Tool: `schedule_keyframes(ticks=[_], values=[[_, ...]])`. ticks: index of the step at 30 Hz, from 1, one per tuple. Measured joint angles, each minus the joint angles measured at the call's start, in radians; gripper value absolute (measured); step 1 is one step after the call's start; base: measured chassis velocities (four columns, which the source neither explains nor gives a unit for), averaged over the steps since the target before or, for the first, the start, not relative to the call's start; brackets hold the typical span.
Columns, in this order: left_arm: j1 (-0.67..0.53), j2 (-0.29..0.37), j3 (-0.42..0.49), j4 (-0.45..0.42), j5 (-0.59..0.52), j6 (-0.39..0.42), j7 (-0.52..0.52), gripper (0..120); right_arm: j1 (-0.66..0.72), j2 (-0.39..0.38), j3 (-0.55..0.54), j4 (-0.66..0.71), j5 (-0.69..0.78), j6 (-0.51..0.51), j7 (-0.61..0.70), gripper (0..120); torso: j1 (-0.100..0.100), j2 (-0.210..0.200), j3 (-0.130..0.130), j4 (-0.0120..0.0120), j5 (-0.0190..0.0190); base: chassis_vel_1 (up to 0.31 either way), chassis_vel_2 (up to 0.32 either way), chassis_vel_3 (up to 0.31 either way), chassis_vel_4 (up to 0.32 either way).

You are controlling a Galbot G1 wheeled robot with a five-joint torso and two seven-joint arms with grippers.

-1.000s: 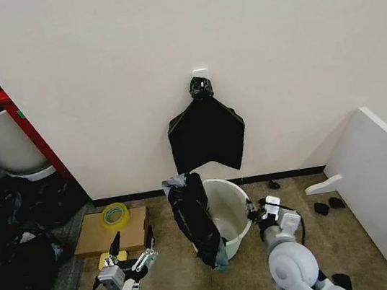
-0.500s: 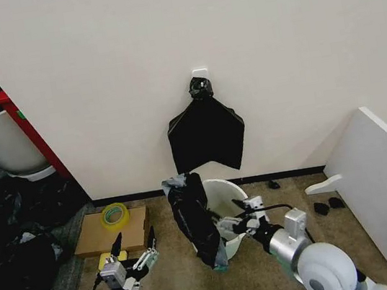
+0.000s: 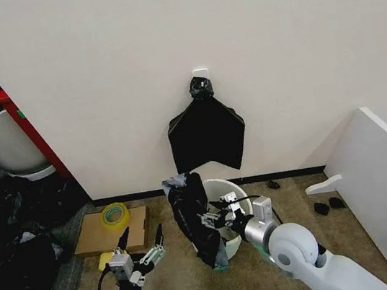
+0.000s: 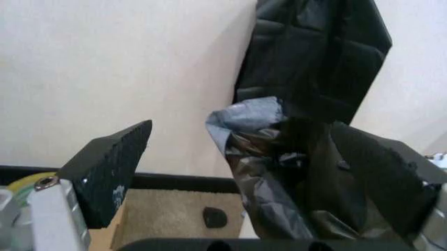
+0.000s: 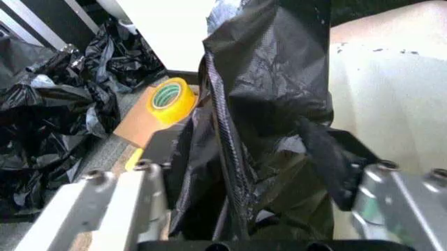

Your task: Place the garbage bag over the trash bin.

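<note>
No legible txt, labels, brands or nos. anywhere; tape roll (image 5: 169, 97) near the left gripper has print, unreadable.

Garbage bag (image 3: 193, 218) draped over bin (image 3: 232, 199) rim

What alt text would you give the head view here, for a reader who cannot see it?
The right gripper reaches over the white trash bin to the black garbage bag draped over the bin's left rim. The left gripper, open, hovers above the carpet near a cardboard piece with a yellow tape roll; a flat black bag bundle hangs on the wall.
</note>
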Motion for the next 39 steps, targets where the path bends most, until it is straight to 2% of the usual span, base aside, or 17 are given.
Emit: schedule_keyframes(ticks=[2, 3, 5, 8, 11, 12, 14, 17, 18, 20, 22, 23, 29, 39], values=[[-0.02, 0.006, 0.006, -0.001, -0.002, 0.026, -0.007, 100, 0.002, 0.0, 0.0, -0.005, 0.001, -0.002, 0.005, 42, 0.0, 0.0, 0.0, 0.0, -0.0001, 0.0, 0.0, 0.0, 0.0], [-0.02, 0.006, 0.006, -0.001, -0.002, 0.026, -0.007, 100, 0.002, 0.0, 0.0, -0.005, 0.001, -0.002, 0.005, 42, 0.0, 0.0, 0.0, 0.0, -0.0001, 0.0, 0.0, 0.0, 0.0], [-0.041, 0.024, 0.015, -0.009, -0.008, 0.068, -0.016, 100, 0.005, 0.001, -0.001, -0.009, 0.008, -0.003, 0.011, 30, 0.0, 0.0, 0.0, 0.0, -0.0001, 0.0, 0.0, 0.0, 0.0], [-0.05, 0.037, 0.02, -0.016, -0.012, 0.095, -0.02, 100, 0.005, 0.002, -0.003, -0.009, 0.011, -0.005, 0.017, 23, 0.0, 0.0, 0.0, 0.0, 0.0, 0.0, 0.0, 0.0, 0.0], [-0.082, 0.06, 0.04, -0.02, -0.019, 0.152, -0.048, 100, 0.006, 0.004, -0.005, -0.01, 0.012, -0.007, 0.031, 9, 0.0, 0.0, 0.0, 0.0, 0.0, 0.0, 0.0, 0.0, 0.0], [-0.082, 0.06, 0.04, -0.02, -0.019, 0.152, -0.048, 100, 0.006, 0.004, -0.005, -0.01, 0.012, -0.007, 0.031, 9, 0.0, 0.0, 0.0, 0.0, 0.0, 0.0, 0.0, 0.0, 0.0], [-0.11, 0.072, 0.07, -0.027, -0.034, 0.203, -0.083, 99, 0.005, 0.004, -0.001, -0.01, 0.013, -0.008, 0.04, 0, 0.0, 0.0, 0.0, 0.0001, 0.0, 0.0, 0.0, 0.0, 0.0], [-0.16, 0.078, 0.132, -0.028, -0.051, 0.279, -0.153, 98, -0.001, -0.004, 0.012, -0.001, 0.015, -0.008, 0.047, 0, 0.0, 0.0, 0.0, 0.0, 0.0, 0.0, 0.0, 0.0, 0.0], [-0.16, 0.078, 0.132, -0.028, -0.051, 0.279, -0.153, 98, -0.001, -0.004, 0.012, -0.001, 0.015, -0.008, 0.047, 0, 0.0, 0.0, 0.0, 0.0, 0.0, 0.0, 0.0, 0.0, 0.0], [-0.214, 0.075, 0.198, -0.009, -0.069, 0.327, -0.205, 98, -0.004, -0.013, 0.019, 0.007, 0.021, -0.01, 0.054, 0, 0.0, 0.0, 0.0, 0.0, 0.0002, 0.0, 0.0, 0.0, 0.0], [-0.225, 0.072, 0.209, -0.004, -0.071, 0.332, -0.211, 97, -0.005, -0.014, 0.02, 0.007, 0.022, -0.01, 0.055, 0, 0.0, 0.0, 0.0, 0.0001, 0.0002, 0.0, 0.0, 0.0, 0.0], [-0.278, 0.053, 0.262, 0.026, -0.079, 0.35, -0.237, 97, -0.008, -0.018, 0.023, 0.012, 0.027, -0.013, 0.06, 0, 0.0, 0.0, 0.0, -0.0001, -0.0001, 0.0, 0.0, 0.0, 0.0], [-0.403, -0.004, 0.352, 0.1, -0.118, 0.394, -0.289, 95, -0.02, -0.027, 0.034, 0.022, 0.041, -0.021, 0.067, 0, 0.0, 0.0, 0.0, -0.0001, 0.0001, 0.0, 0.0, 0.0, 0.0], [-0.495, -0.044, 0.382, 0.152, -0.203, 0.494, -0.413, 94, -0.024, -0.034, 0.04, 0.024, 0.046, -0.025, 0.07, 0, 0.0, 0.0, 0.0, 0.0001, 0.0002, 0.0, 0.0, 0.0, 0.0]])
